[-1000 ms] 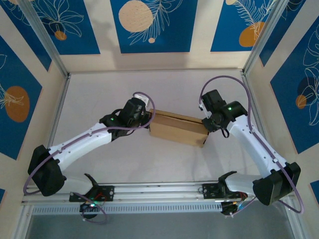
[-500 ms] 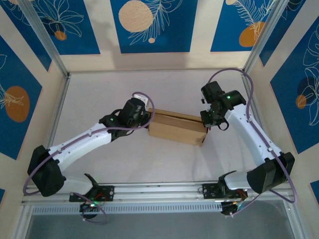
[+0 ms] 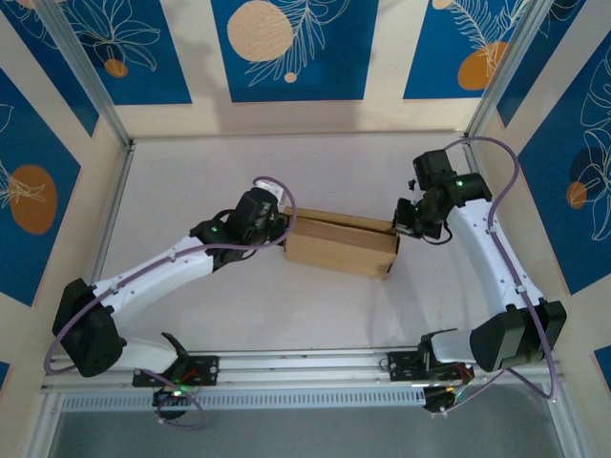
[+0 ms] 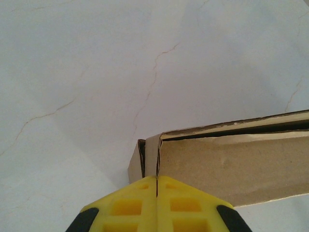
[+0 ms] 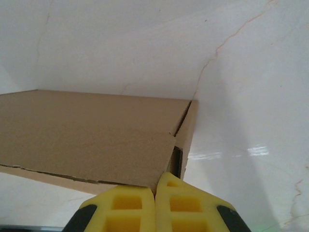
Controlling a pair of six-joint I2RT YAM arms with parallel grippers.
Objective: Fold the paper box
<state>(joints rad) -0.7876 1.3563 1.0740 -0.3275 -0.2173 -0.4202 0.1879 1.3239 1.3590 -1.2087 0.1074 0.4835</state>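
The paper box [image 3: 342, 250] is plain brown cardboard, lying mid-table as a shallow rectangular shape with its lid seam slightly open. My left gripper [image 3: 285, 232] is at its left end. In the left wrist view the yellow fingers [image 4: 130, 203] are shut, with the end flap's edge of the box [image 4: 231, 164] pinched between them at the gripper's tip [image 4: 157, 178]. My right gripper [image 3: 400, 227] is at the box's right end. In the right wrist view it [image 5: 155, 186] is shut, and the lower corner of a flap of the box [image 5: 87, 130] runs into the seam between its fingers.
The white tabletop [image 3: 210, 172] is bounded by metal rails [image 3: 115, 205] and patterned blue walls. Both arm bases sit on the front rail [image 3: 305, 363]. Free room lies behind and in front of the box.
The right arm swung its wrist out to the right and farther back, and its jaws closed at the box's right end. The left arm and the box stayed put.
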